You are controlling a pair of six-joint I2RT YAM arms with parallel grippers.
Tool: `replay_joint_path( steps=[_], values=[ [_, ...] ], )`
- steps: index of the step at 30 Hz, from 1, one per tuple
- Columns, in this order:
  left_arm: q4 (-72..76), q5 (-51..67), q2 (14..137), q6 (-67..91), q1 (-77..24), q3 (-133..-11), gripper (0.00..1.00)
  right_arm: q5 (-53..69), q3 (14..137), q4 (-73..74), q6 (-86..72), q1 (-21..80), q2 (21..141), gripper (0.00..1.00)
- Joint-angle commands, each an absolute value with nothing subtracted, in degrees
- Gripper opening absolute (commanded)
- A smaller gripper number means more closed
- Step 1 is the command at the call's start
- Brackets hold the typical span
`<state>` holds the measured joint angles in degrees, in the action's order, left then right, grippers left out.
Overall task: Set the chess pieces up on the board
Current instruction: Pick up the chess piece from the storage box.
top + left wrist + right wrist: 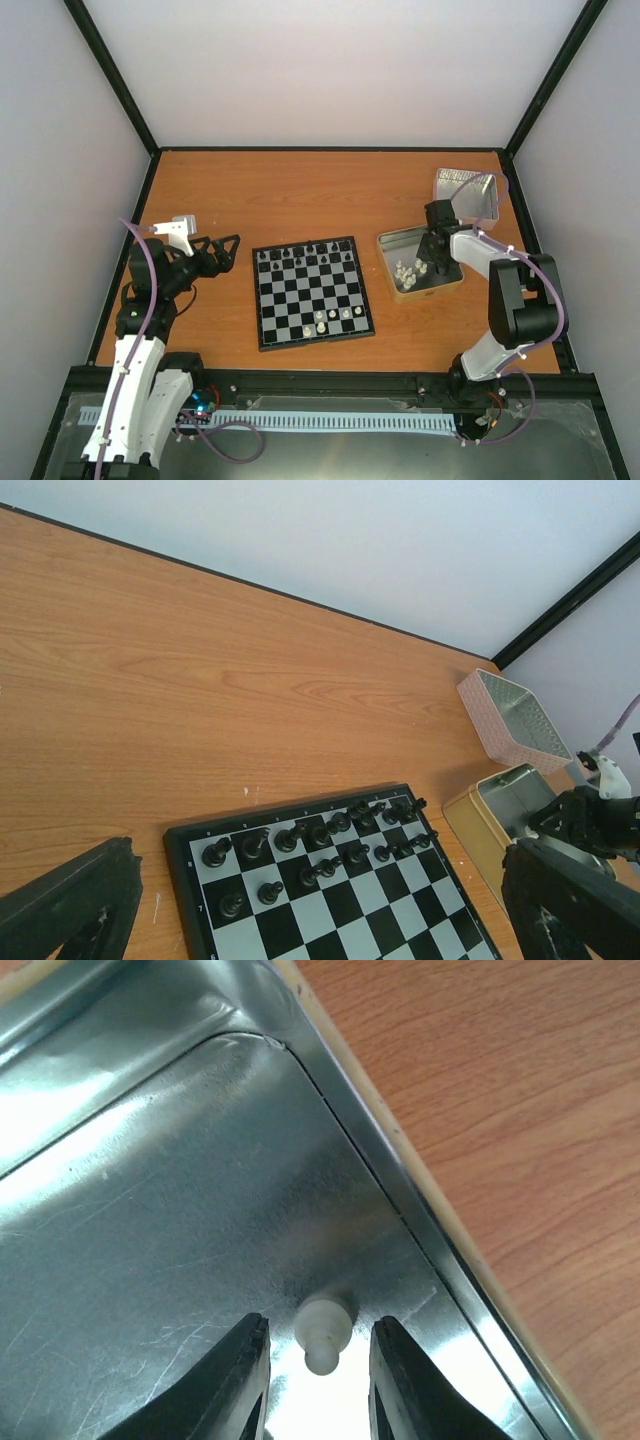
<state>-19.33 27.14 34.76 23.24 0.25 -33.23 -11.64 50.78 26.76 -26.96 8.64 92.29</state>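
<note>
Between my two dark fingers (pixel 245 1385) sits one small cream-white piece (pixel 322 1332), on the shiny floor of the open tin (pixel 150 1210) and close to its side wall. My right pincer (pixel 318 1370) is partly open. A sliver of bare metal shows on either side of the piece, so neither finger touches it and I have hold of nothing.

From above, that same right pincer (pixel 432 262) reaches down into the open tin (pixel 392 243), which stands just to the right of the board (pixel 300 292). A cluster of other cream-white pieces (pixel 408 271) lies in the tin beside my fingers. A few more cream-white pieces (pixel 332 318) already stand on the board, in its near rows and toward its right half. The black pieces (pixel 305 256) stand along the two far rows.

The board lies flat near the middle of the wooden table (pixel 300 190). A second tin, pink on the outside, sits flat at the far right corner, behind the open one and apart from it.

My left pincer (pixel 225 246) hovers off the board's far left corner, fingers spread wide and empty — its wrist camera looks across the black rows toward both tins.
</note>
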Motion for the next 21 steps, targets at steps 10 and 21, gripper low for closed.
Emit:
replay_joint_path(
  steps=[10, 21],
  values=[
    [-18.9, 26.5, 34.4, 23.1, 0.0, -34.1, 1.0, -12.2, 53.2, 23.5, -24.9, 7.2, 96.9, 0.15],
    [-18.7, 26.8, 33.8, 23.1, 0.0, -34.0, 1.0, -11.7, 51.8, 26.8, -25.8, 10.7, 86.7, 0.03]
  ],
)
